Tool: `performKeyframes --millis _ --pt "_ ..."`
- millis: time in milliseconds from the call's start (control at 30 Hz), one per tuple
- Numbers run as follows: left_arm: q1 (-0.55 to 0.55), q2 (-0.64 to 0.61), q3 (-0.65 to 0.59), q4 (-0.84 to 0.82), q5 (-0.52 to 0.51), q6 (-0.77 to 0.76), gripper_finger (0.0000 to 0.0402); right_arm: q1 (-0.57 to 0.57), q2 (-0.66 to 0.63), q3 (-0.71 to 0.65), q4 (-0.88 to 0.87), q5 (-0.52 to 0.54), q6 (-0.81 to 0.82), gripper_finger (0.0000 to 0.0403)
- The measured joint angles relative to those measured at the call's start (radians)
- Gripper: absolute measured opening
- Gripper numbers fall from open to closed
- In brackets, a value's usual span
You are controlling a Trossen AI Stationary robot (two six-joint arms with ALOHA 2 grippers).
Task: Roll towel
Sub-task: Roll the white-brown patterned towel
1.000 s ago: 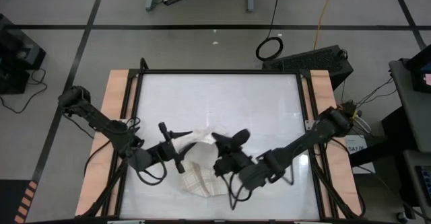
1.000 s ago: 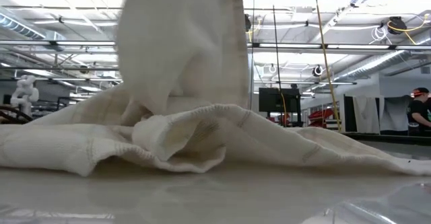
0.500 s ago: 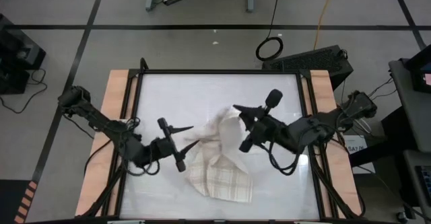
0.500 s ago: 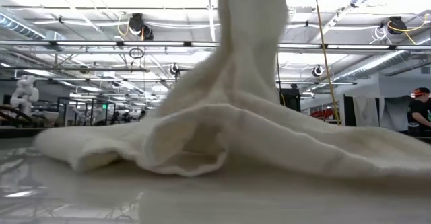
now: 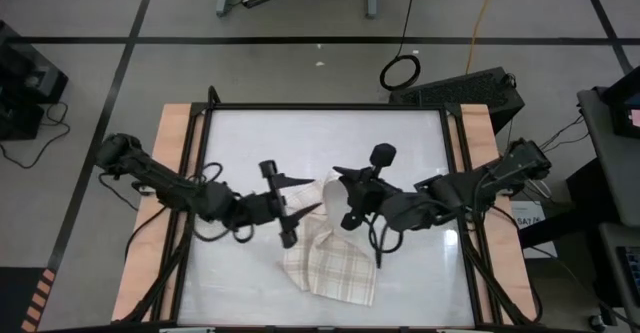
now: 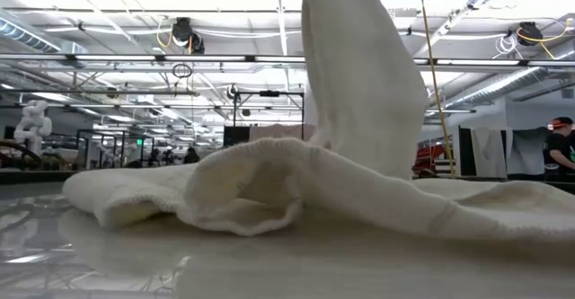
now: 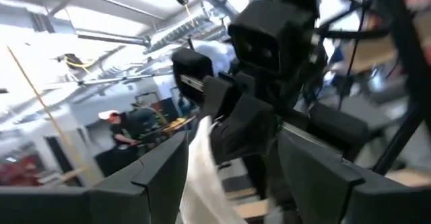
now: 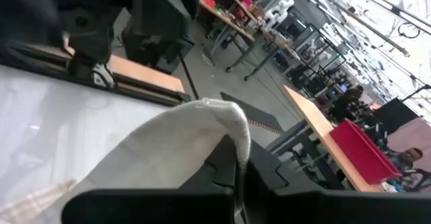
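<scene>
Towel (image 5: 330,263) placement: lower centre of the white worktop (image 5: 400,138), most of it lying flat and rumpled, with one corner raised off the surface. Right claw (image 5: 337,191) is clamped on that raised corner, directly above the cloth. Left claw (image 5: 305,195) is positioned just beside the raised corner, its two fingers spread apart and holding nothing. In the low view the towel (image 6: 269,191) rises as a tall upright fold.

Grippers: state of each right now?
Left end effector: open, beside the towel, holding nothing.
Right end effector: shut on the towel's lifted corner.
</scene>
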Motion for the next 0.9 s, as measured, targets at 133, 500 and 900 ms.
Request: performKeyframes --millis 133,500,900 --pt "0.009 0.065 0.039 0.000 -0.090 0.049 0.0235 -0.002 0.015 0.000 -0.006 0.001 -0.004 0.0000" --pt "0.051 0.092 0.072 -0.083 -0.189 0.053 0.0080 -0.008 0.020 0.000 -0.016 0.006 -0.004 0.0003" --pt "0.041 0.045 0.072 -0.146 -0.314 0.162 0.0004 0.017 0.020 0.000 -0.300 -0.001 0.246 0.0096"
